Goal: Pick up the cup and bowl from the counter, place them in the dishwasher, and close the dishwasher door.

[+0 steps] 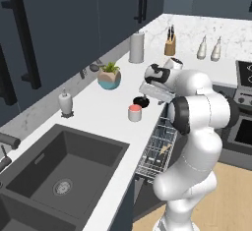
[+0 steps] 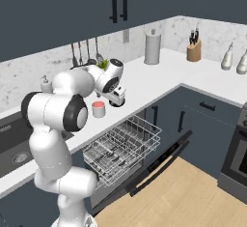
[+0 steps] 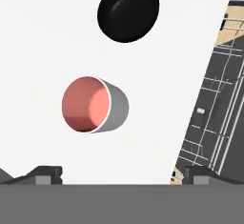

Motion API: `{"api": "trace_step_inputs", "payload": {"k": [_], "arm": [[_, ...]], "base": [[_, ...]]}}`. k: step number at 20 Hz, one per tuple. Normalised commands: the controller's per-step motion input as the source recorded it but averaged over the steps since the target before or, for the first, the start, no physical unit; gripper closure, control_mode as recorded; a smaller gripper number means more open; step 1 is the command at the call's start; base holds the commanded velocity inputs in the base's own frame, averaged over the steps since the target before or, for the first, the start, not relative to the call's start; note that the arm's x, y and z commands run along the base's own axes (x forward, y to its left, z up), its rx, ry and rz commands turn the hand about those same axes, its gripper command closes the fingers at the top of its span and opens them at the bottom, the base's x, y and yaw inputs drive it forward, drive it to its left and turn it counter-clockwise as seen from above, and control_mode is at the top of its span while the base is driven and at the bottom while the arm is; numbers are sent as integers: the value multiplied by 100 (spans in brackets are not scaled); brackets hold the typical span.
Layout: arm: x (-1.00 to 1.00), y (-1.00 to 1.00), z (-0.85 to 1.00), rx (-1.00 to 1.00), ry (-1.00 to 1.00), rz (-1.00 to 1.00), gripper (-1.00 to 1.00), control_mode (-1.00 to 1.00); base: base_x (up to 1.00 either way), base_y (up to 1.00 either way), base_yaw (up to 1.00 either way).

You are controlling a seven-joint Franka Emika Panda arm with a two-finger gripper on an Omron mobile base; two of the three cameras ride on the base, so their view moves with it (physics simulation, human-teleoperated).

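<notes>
Tool [image 3: 119, 175]: fingertips spread wide at the bottom of the hand view, nothing between them; it hangs above the tabletop over the cup, not touching it.

Room: dark slate-blue wall cabinets [image 1: 59, 23] with black bar handles above; pale wood floor [image 2: 193, 192] below.

Tabletop [image 1: 98, 112]: long plain white L-shaped surface, running along the wall and turning at the far corner.

Sink [image 1: 59, 171]: dark inset basin at the near end of the tabletop.

Dishwasher [image 2: 140, 148]: under the tabletop edge, just below the cup and bowl. Dishwasher door [image 2: 161, 165] lowered open toward the floor. Grey wire rack [image 2: 123, 148] pulled out over it; whether anything lies in it is hard to tell.

Stove [image 1: 243, 102]: at the right end, partly seen.

Paper towel roll [image 1: 136, 48]: upright by the wall.

Teal plant pot [image 1: 109, 77]: near the wall, well apart from the cup.

Knife block [image 1: 170, 43]: in the far corner.

Two pale bottles [image 1: 209, 49]: beside each other past the knife block.

Soap dispenser [image 1: 66, 102]: behind the sink.

Bowl [image 3: 127, 11]: black, round, near the tabletop's front edge, just beside the cup.

Cup [image 3: 93, 105]: light grey outside, red inside, upright near the front edge, apart from the bowl.
</notes>
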Motion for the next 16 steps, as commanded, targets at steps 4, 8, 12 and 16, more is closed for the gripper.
{"api": "trace_step_inputs", "payload": {"k": [4,8,12,16], "arm": [[35,31,-48,0,9,0,-100,-100],[57,14,-45,0,8,-2,-100,-100],[63,1,-41,0,7,-5,-100,-100],[45,0,-34,0,6,-5,-100,-100]], "base": [[0,0,0],[0,0,0],[0,0,0],[0,0,0]]}}
